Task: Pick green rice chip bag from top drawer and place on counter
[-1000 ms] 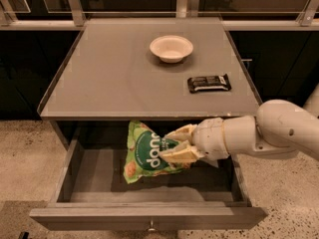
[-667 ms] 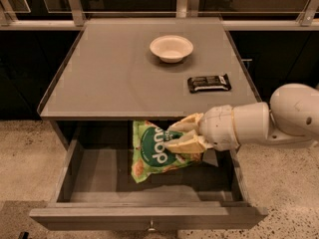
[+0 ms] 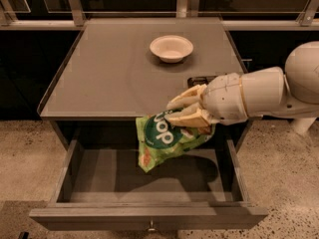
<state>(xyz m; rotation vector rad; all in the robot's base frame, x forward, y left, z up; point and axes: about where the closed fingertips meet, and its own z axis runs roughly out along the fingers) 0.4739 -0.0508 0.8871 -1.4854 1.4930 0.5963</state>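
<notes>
1. Counted: one green rice chip bag (image 3: pixel 162 139), one white bowl (image 3: pixel 171 48), one dark wrapper (image 3: pixel 195 79), one top drawer (image 3: pixel 99 179), one bench (image 3: pixel 109 68).
2. The bag hangs crumpled over the pulled-out drawer, clear of its floor, with its top at the bench's front edge.
3. The bowl sits toward the back of the bench. The wrapper lies on the right side, mostly hidden behind the gripper (image 3: pixel 172 111).
4. The white arm (image 3: pixel 269 91) reaches in from the right, roughly level, with the gripper pointing left at the bench's front edge.
5. The tan fingers (image 3: pixel 189 96) are pinched together on the bag's upper right part.
</notes>
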